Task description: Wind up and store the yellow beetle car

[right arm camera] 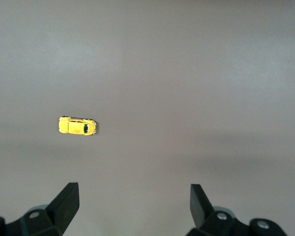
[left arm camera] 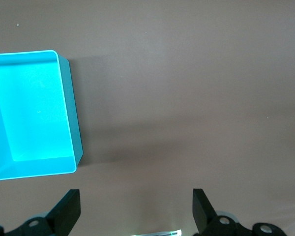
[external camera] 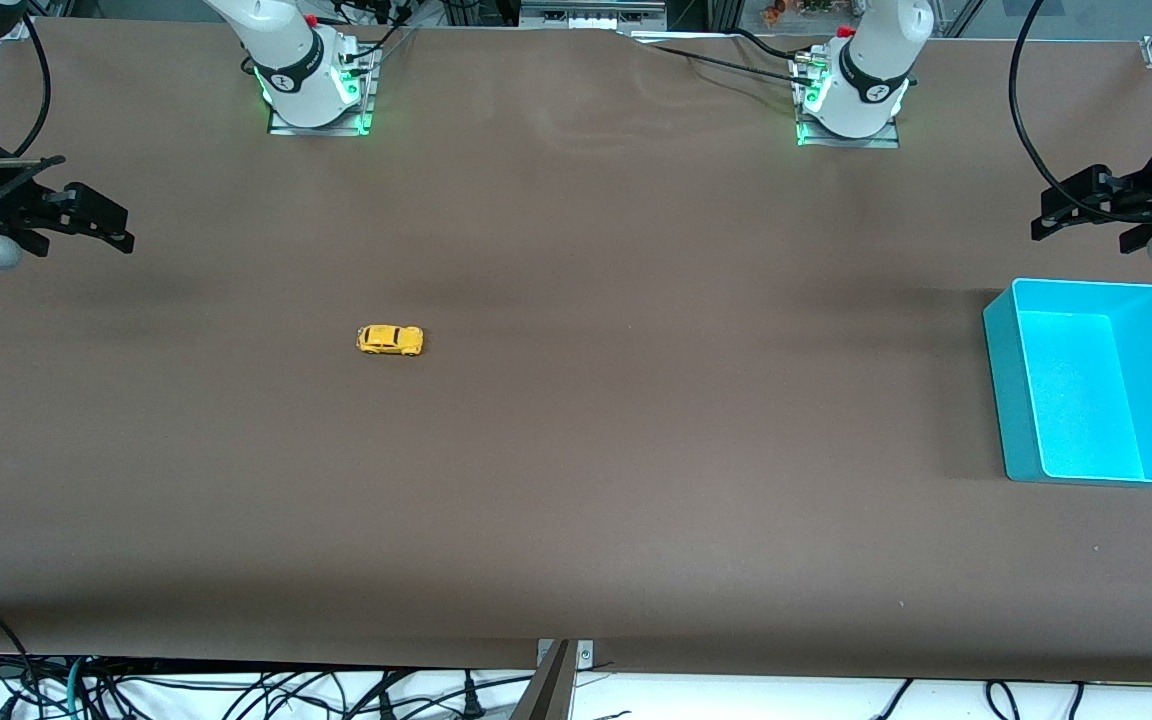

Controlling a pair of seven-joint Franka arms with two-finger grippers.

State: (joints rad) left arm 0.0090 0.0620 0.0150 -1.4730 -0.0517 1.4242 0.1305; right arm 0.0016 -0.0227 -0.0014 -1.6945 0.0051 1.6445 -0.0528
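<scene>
The yellow beetle car [external camera: 390, 340] stands on its wheels on the brown table, toward the right arm's end; the right wrist view also shows the car [right arm camera: 77, 126]. My right gripper [external camera: 86, 222] hangs high over the table's edge at the right arm's end, open and empty, well apart from the car. In its own wrist view the right gripper [right arm camera: 133, 199] has bare table between its fingers. My left gripper [external camera: 1076, 208] hovers open and empty at the left arm's end, beside the cyan bin [external camera: 1004, 380]. The left gripper [left arm camera: 136, 205] holds nothing.
The cyan bin [left arm camera: 71, 113] is an empty open box near the table's edge at the left arm's end. Both arm bases [external camera: 311, 85] [external camera: 851, 95] stand along the table's edge farthest from the front camera. Cables hang below the edge nearest the camera.
</scene>
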